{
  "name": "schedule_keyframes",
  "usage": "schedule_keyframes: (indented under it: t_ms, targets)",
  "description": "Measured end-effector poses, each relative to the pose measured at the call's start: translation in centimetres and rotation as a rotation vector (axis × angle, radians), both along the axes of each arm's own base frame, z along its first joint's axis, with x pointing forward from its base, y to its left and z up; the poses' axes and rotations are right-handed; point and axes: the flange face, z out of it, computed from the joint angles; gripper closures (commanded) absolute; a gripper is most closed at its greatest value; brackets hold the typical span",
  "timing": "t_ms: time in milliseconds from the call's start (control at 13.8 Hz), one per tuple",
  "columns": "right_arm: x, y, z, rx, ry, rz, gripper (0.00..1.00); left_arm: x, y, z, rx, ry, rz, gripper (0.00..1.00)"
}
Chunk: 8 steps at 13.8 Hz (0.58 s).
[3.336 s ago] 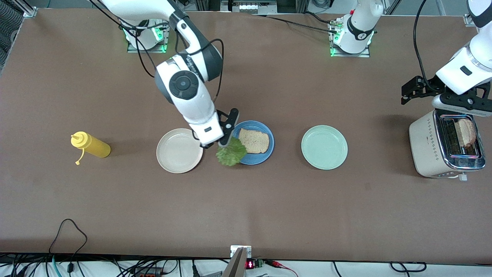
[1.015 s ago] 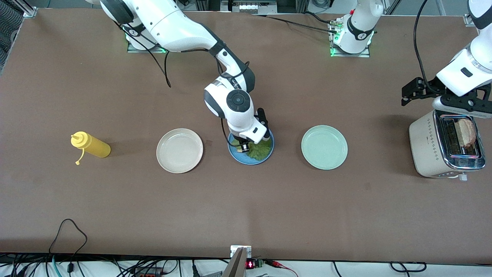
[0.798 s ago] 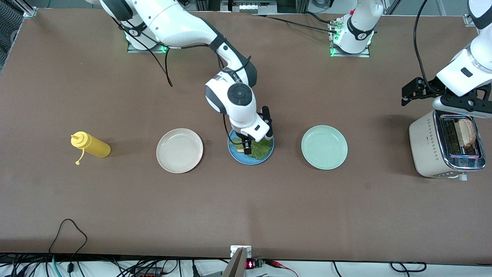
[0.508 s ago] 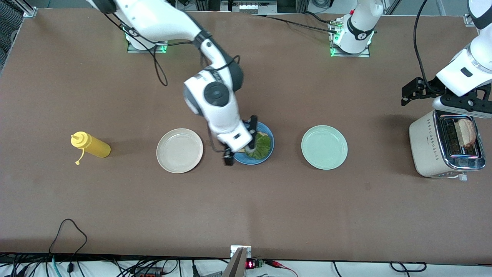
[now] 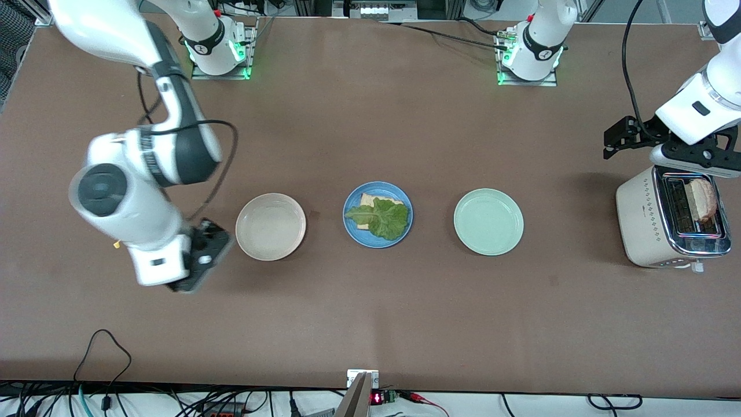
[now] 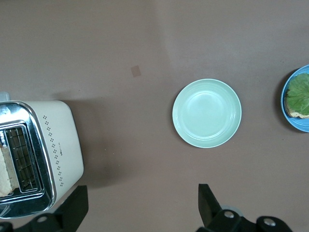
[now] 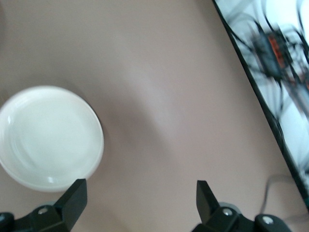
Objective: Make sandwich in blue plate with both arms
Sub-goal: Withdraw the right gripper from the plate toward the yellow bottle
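The blue plate [image 5: 358, 234] sits mid-table with one toasted bread slice [image 5: 366, 201] on it and a green lettuce leaf [image 5: 382, 219] lying on the bread. Plate [image 6: 295, 126] and lettuce [image 6: 299, 92] also show in the left wrist view. A second bread slice [image 5: 701, 200] stands in the toaster [image 5: 642, 223] at the left arm's end. My left gripper [image 6: 142, 210] is open and empty, up in the air by the toaster. My right gripper [image 7: 140, 203] is open and empty, over bare table beside the beige plate [image 7: 48, 137].
The beige plate [image 5: 270, 226] and a pale green plate [image 5: 488, 222] flank the blue plate. The right arm's wrist [image 5: 127, 214] hides most of a yellow bottle. The table's front edge with cables [image 7: 270, 48] shows in the right wrist view.
The right gripper laid the lettuce on the bread in the blue plate, let go, and swung away past the beige plate toward its own end. The left arm has not moved.
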Motion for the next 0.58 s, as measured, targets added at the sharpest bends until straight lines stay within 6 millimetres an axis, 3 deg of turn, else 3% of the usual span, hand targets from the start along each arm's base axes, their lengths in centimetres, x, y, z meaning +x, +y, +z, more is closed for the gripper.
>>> schedule_keyframes:
  t_ms: [145, 435, 580]
  targets:
    - [0.1, -4.2, 1.1, -0.003, 0.023, -0.069, 0.00, 0.0, 0.0, 0.0, 0.000, 0.000, 0.000, 0.00]
    - [0.4, -10.3, 1.1, -0.002, 0.038, -0.198, 0.00, 0.0, 0.0, 0.0, 0.000, 0.000, -0.001, 0.00]
    - [0.3, -14.4, 1.2, -0.002, 0.049, -0.257, 0.00, 0.0, -0.1, 0.0, 0.000, 0.001, -0.001, 0.00]
